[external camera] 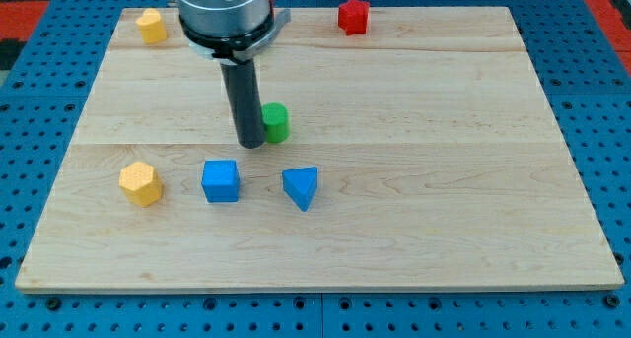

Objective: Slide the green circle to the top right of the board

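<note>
The green circle (276, 122) stood upright near the table's (444, 230) middle — the rod's tip (250, 142) touching its left side. The blue cube (221, 180) sat below — no jaws here.

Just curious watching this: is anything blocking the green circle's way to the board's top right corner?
Nothing visible does. My tip sits against the green circle on its left; the red block stands left of that corner, near the path.

No text, label or number can be read — anywhere.
</note>
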